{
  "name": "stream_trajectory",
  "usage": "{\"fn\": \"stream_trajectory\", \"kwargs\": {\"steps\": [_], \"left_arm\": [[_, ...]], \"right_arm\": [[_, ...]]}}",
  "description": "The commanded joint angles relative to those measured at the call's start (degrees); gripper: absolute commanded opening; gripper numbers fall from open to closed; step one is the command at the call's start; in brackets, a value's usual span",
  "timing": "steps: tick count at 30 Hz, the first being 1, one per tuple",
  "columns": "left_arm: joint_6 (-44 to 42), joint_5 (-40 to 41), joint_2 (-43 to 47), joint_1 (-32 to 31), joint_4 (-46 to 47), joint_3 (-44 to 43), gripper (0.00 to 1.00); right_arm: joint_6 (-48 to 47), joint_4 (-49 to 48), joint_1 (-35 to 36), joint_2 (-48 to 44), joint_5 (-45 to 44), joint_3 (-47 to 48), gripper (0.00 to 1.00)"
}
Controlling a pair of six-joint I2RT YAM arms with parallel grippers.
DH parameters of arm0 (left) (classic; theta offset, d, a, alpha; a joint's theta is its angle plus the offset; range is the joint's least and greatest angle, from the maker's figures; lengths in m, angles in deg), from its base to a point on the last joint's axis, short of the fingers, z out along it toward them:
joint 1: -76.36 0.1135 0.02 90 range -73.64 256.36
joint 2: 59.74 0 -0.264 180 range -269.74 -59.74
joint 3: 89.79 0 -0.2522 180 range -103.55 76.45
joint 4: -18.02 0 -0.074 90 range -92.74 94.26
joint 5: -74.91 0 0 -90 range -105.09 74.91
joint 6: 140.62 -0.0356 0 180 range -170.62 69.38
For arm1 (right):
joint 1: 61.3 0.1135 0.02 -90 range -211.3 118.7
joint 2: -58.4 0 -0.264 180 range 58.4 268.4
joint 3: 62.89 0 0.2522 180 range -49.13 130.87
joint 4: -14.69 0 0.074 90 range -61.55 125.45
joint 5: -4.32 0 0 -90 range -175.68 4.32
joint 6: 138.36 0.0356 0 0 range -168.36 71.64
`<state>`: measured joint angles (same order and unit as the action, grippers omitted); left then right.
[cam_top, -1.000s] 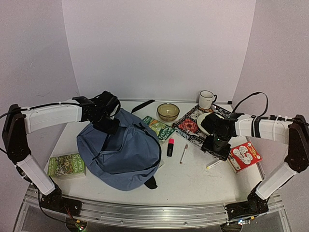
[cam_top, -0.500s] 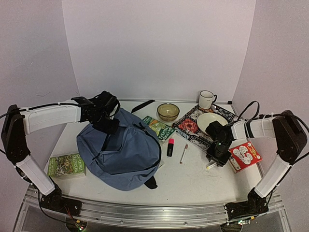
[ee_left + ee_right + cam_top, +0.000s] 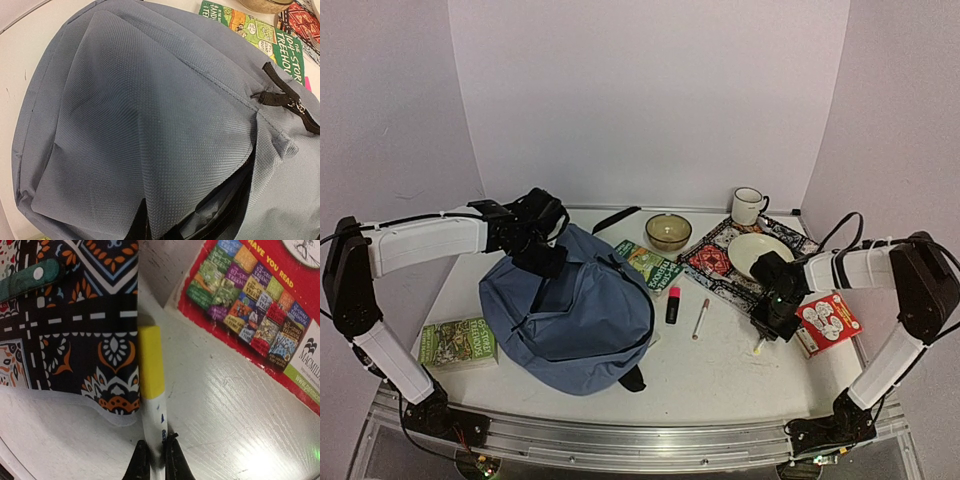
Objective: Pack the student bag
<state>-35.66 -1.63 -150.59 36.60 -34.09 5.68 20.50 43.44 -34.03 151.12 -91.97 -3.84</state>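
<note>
The student bag (image 3: 570, 320) is a large slate-blue backpack lying left of centre, its opening gaping dark in the left wrist view (image 3: 235, 210). My left gripper (image 3: 542, 258) sits at the bag's far top edge, shut on a fold of its fabric (image 3: 155, 227) and holding it up. My right gripper (image 3: 767, 328) is low on the table at the right. It is shut on a white marker with a yellow cap (image 3: 150, 375), which lies along the edge of a patterned mat (image 3: 85, 340). The marker's tail end (image 3: 758, 347) sticks out below the gripper.
A red book (image 3: 828, 322) lies just right of the right gripper. On the mat (image 3: 715, 262) sits a plate (image 3: 758, 252); a mug (image 3: 748, 206) and a bowl (image 3: 668, 232) stand behind. A pink highlighter (image 3: 672, 303), a pen (image 3: 701, 318) and a green book (image 3: 650, 265) lie mid-table. Another green book (image 3: 458, 342) is front left.
My right gripper has come down to the table and closed from open onto the marker. The left arm and the bag have not moved.
</note>
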Motion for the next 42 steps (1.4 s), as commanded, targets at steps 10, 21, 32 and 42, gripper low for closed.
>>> {"fn": "stream_trajectory", "kwargs": {"steps": [10, 21, 32, 42], "left_arm": [[0.33, -8.58, 2.92, 1.52, 2.23, -0.99, 0.00], [4.39, -17.16, 0.28, 1.53, 2.08, -4.03, 0.00], [17.95, -19.82, -1.87, 1.52, 0.14, -10.67, 0.00], [24.32, -25.13, -1.05, 0.09, 0.29, -13.57, 0.00]], "right_arm": [[-2.85, 7.89, 13.88, -1.70, -1.68, 11.89, 0.00], [-10.55, 5.04, 26.36, 2.46, -1.22, 30.41, 0.00], [-14.92, -9.40, 31.06, 12.75, 14.00, 42.36, 0.00], [-15.55, -16.56, 32.04, 20.09, 22.61, 46.42, 0.00]]}}
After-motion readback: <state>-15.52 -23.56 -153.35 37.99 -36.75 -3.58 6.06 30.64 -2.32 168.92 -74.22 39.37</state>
